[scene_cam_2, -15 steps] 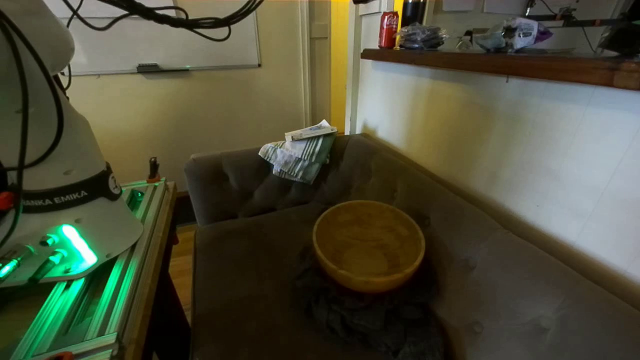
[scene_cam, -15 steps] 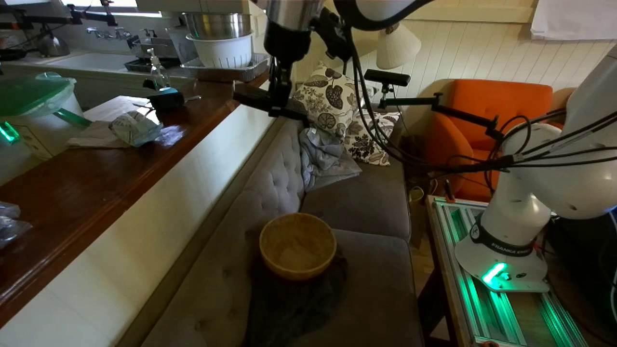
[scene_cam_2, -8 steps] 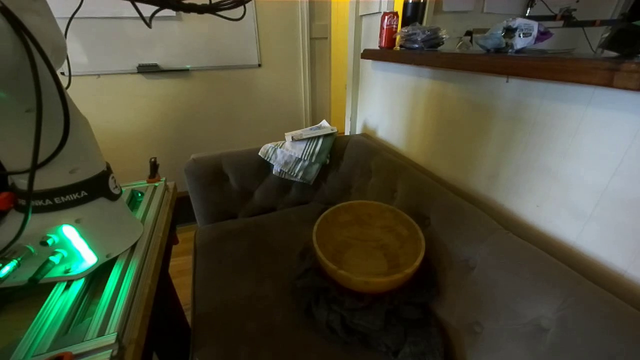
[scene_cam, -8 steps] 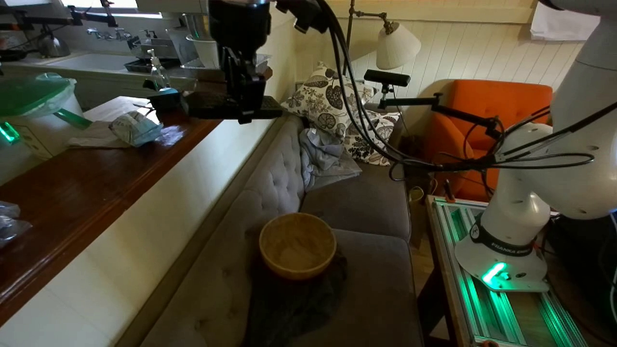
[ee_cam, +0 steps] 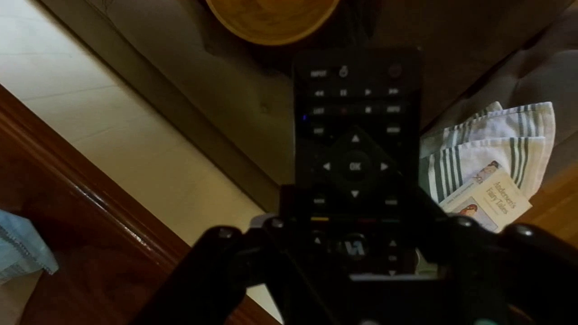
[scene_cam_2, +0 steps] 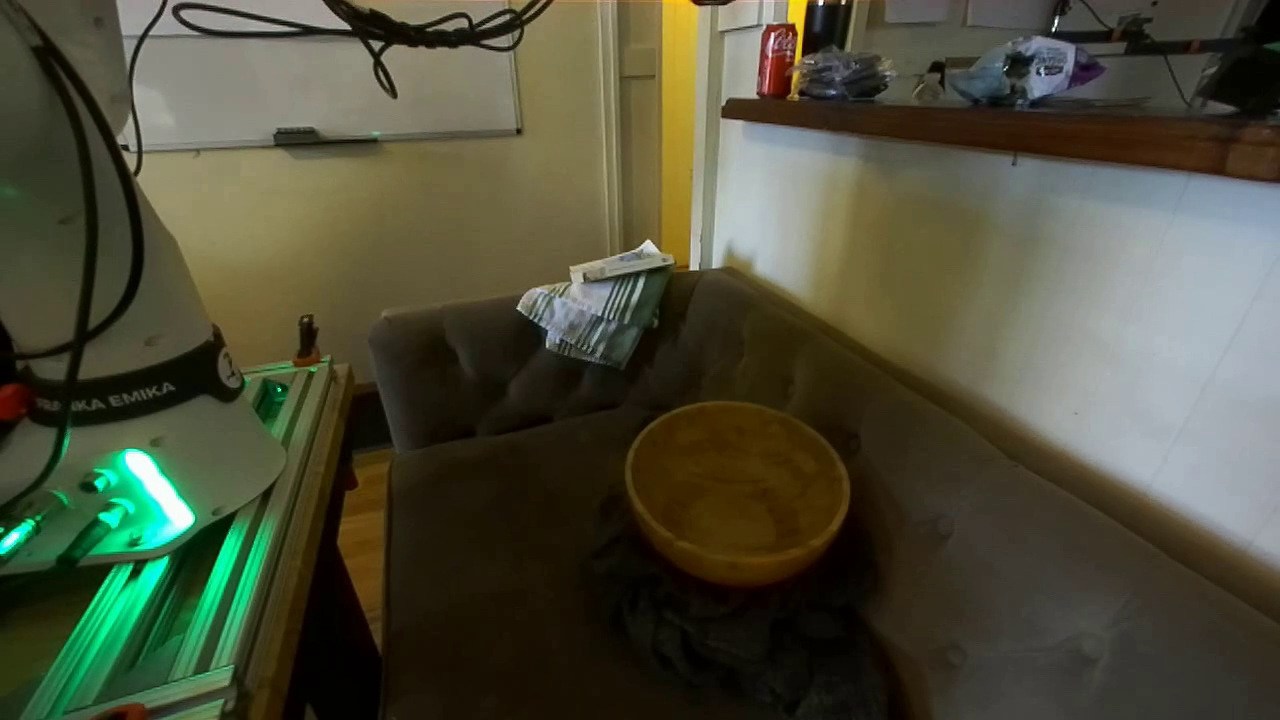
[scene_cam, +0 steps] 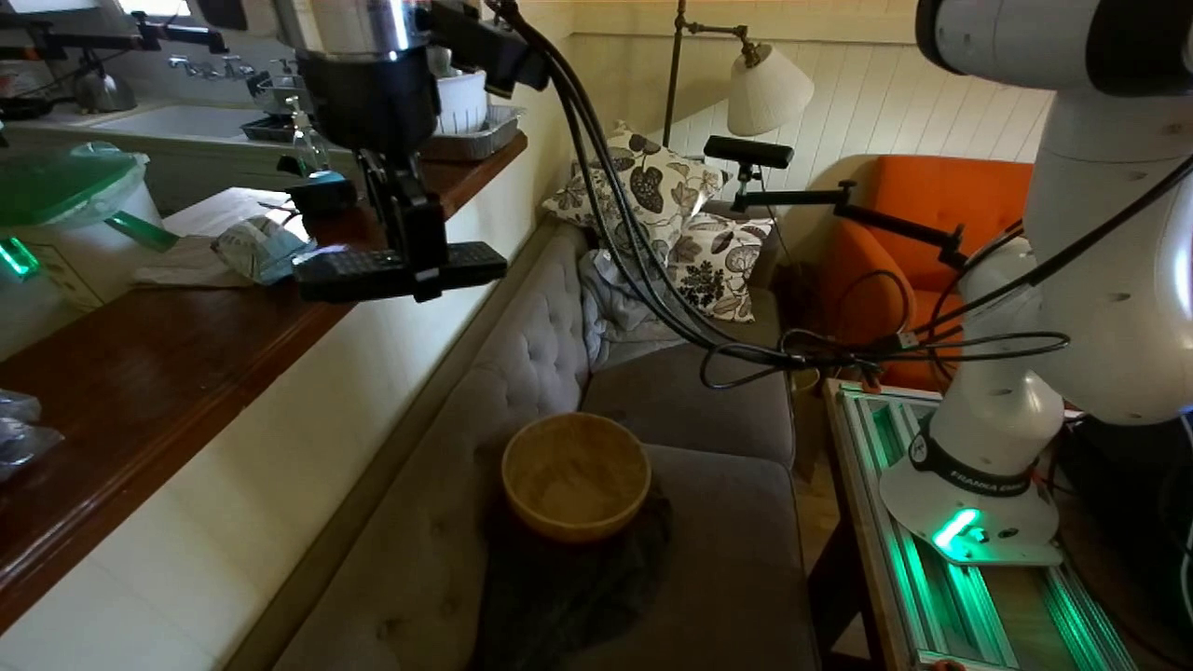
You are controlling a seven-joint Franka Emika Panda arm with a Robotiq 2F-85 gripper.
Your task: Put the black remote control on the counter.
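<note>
The black remote control [scene_cam: 473,265] is held flat in the air by my gripper [scene_cam: 421,282], which is shut across its sides. In the wrist view the remote [ee_cam: 355,149] has its buttons facing the camera, and the gripper [ee_cam: 355,210] grips it near its lower end. The reddish-brown counter [scene_cam: 186,373] runs along the left in that exterior view; the remote's left end overlaps its front edge there. The counter also shows in an exterior view [scene_cam_2: 960,125] and at lower left in the wrist view [ee_cam: 104,257]. The gripper and remote are out of view in the exterior view with the whiteboard.
A yellow wooden bowl [scene_cam: 576,475] sits on the grey sofa [scene_cam: 718,550]. On the counter are a crumpled bag [scene_cam: 266,248], a dark cup [scene_cam: 322,194], a foil tray [scene_cam: 480,140], a plastic packet [scene_cam_2: 845,73] and a red can [scene_cam_2: 777,60]. Cables [scene_cam: 643,280] hang from the arm.
My gripper has moved left and down in an exterior view, carrying the remote from near the counter's far end along its front edge. The bowl and the counter things have not moved.
</note>
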